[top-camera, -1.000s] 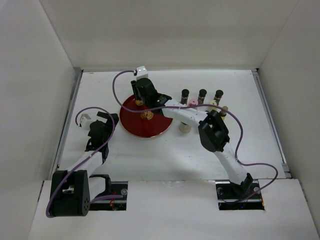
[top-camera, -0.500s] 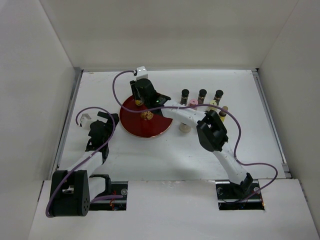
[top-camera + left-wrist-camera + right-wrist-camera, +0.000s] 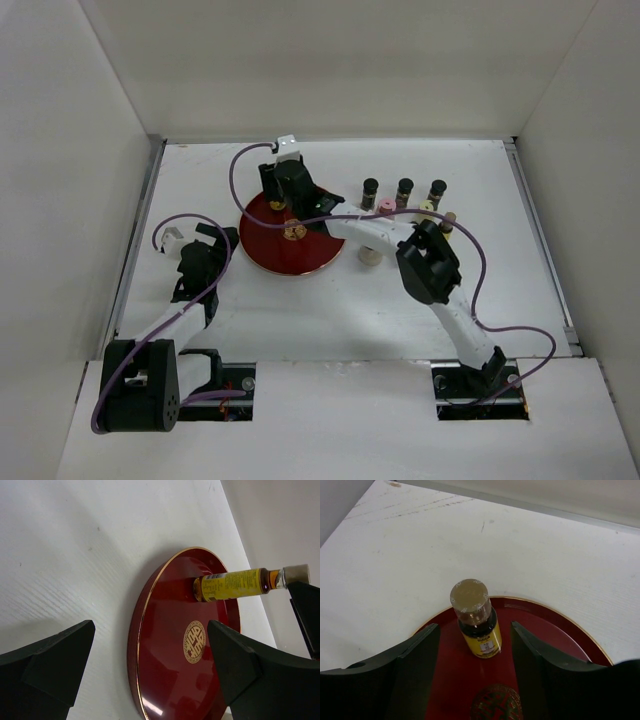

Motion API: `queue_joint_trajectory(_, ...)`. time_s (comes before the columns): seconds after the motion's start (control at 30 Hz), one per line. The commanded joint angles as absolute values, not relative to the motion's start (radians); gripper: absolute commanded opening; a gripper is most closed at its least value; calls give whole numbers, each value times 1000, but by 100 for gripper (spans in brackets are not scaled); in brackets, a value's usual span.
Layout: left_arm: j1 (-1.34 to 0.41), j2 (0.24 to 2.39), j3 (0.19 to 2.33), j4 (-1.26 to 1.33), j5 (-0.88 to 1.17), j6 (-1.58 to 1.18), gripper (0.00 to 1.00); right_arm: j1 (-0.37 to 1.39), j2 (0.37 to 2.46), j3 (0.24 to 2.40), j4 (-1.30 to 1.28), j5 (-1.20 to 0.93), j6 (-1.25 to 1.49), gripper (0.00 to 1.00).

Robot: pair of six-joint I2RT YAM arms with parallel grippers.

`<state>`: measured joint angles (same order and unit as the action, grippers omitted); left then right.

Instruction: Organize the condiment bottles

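Widened since a second ago, right end effector (image 3: pixel 473 626) straddles bottle (image 3: pixel 476 617) loosely, leaving it upright on tray (image 3: pixel 555 630) mid-frame; left end effector (image 3: pixel 150 630) gapes wide.

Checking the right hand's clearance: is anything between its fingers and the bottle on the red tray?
Nothing visible does. The small yellow-labelled glass bottle with a brownish cap stands upright on the round red tray, between the open fingers of the right hand, a clear gap on each side.
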<state>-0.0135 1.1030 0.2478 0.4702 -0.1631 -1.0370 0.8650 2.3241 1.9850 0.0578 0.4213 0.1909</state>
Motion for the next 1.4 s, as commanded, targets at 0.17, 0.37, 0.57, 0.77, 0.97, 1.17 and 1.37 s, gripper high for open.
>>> queue_joint_trajectory(0.17,-21,1091,245,523,-172,-1037,100,877,2024,1817,195,420,180,71)
queue_joint_trajectory(0.37,-25,1089,247,522,-164,-1037,100,877,1703,1423,252,459,166,54)
queue_joint_trajectory(0.57,-30,1092,252,517,-152,-1046,100,864,1349,1008,112,561,242,27)
queue_joint_trajectory(0.77,-30,1094,252,512,-164,-1043,100,843,1236,853,-26,600,330,56)
queue_joint_trajectory(0.97,-41,1118,255,520,-173,-1037,100,798,1298,845,27,566,331,58)
queue_joint_trajectory(1.17,-44,1111,252,523,-181,-1037,100,763,1362,848,100,555,322,52)
queue_joint_trajectory(1.37,-51,1127,259,523,-169,-1039,100,755,1402,839,187,552,299,47)
